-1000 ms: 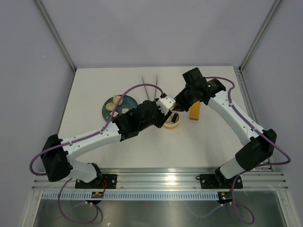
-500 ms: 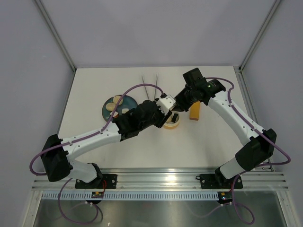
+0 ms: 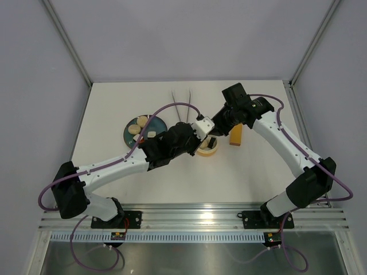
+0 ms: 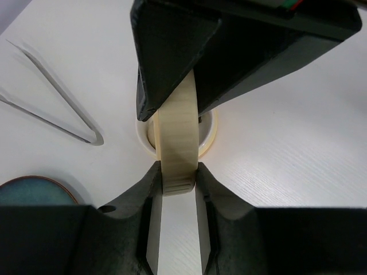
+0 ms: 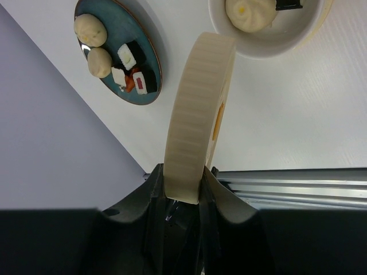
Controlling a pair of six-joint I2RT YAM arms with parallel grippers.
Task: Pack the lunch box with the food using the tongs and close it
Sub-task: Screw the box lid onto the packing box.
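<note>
Now left fingers [image 4: 137, 197], earlier wider, tight on the lid [image 4: 178, 143]; right fingers [image 5: 226, 203] as tight on it before as now.

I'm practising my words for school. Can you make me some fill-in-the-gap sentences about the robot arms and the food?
1. The round lid stands on its edge, pinched by the left gripper and the ____ gripper.
2. Inside the tub you can see ____ bun.
3. The tongs lie on the ____, with no gripper on them.
4. On the blue plate sit ____ round buns.

Missing words: right; one; table; two.
</note>
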